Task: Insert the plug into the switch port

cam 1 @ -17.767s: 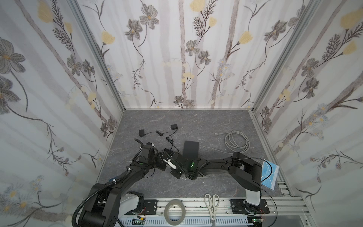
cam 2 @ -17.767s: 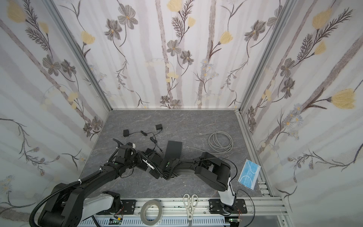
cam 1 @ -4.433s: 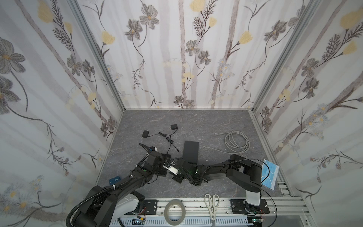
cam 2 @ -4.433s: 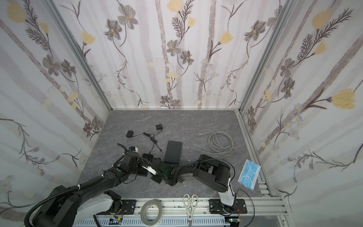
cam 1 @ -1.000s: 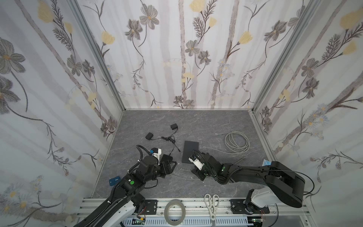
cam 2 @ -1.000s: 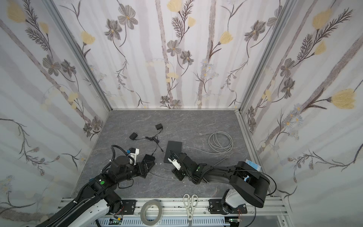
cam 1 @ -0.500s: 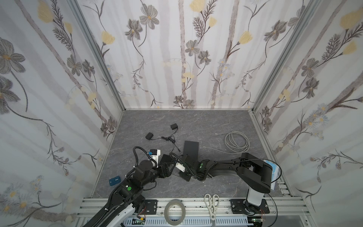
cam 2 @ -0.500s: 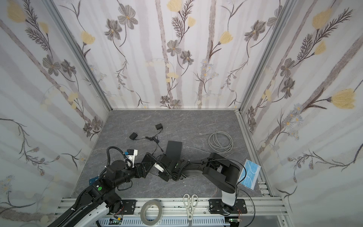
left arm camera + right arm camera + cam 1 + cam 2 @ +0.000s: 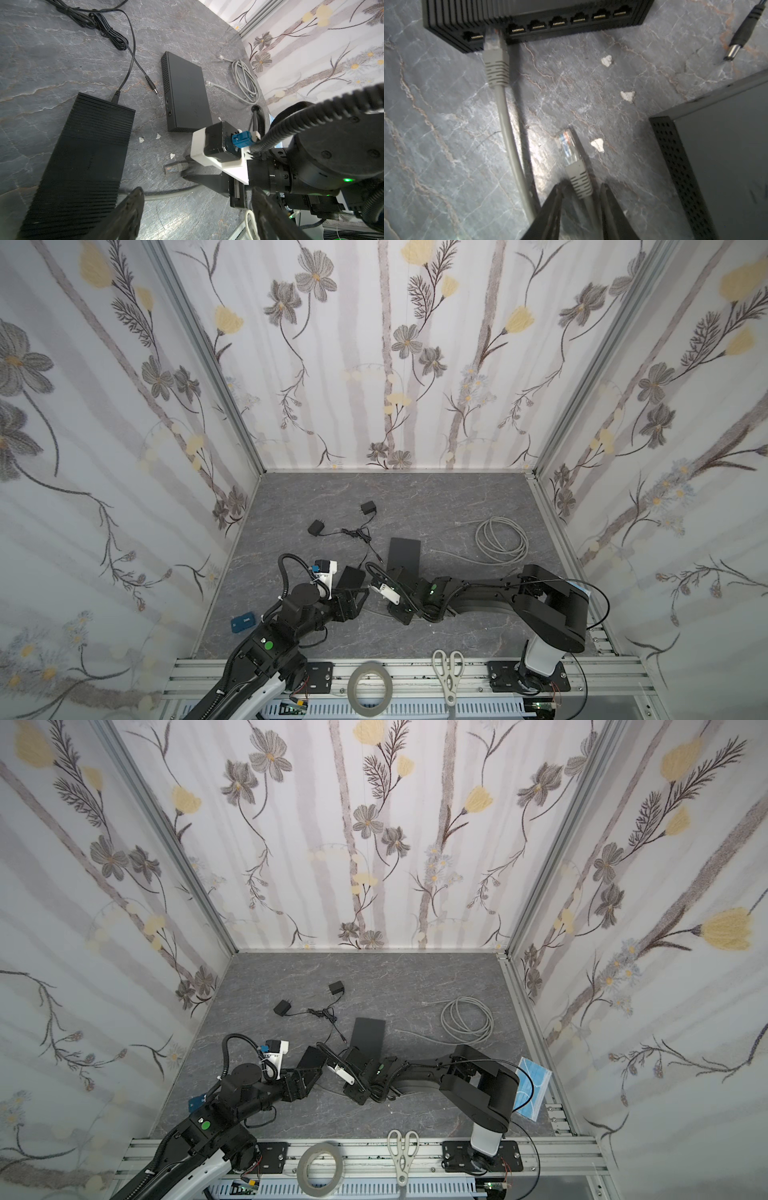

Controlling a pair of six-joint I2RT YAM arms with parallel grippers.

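**Clerk:** Item one, right gripper [image 9: 581, 188]. State?

**Checker:** Jaws stand narrow, one on each side of the grey boot of the loose Ethernet plug [image 9: 569, 149]. A sliver of gap shows on both sides of the boot. Whether they pinch it, cannot tell.

**Clerk:** Plug, location?

**Checker:** Lying on the grey stone-pattern floor [image 9: 446, 124], near and about centre, in the gap between the ribbed black switch [image 9: 452, 14] on the left and the flat black box [image 9: 716, 155] with a perforated side. Clear tip aimed at the port row [image 9: 578, 19], well apart from it.

**Clerk:** Port row?

**Checker:** Eight ports. The second from one end holds another grey plug [image 9: 492, 41], and its cable [image 9: 510, 145] trails past the right gripper. The rest show gold contacts.

**Clerk:** Item two, left gripper [image 9: 196, 192]?

**Checker:** Jaws wide apart, gripping nothing. It hangs at the near end of the switch, left of the right gripper.

**Clerk:** Sundries?

**Checker:** Barrel plug [image 9: 151, 85], loose, between switch and box. Coiled grey cable [image 9: 500, 545], far right. Two wall adapters [image 9: 316, 526], far, left of centre. Scissors [image 9: 447, 672] and tape roll [image 9: 370, 682] on the near rail.
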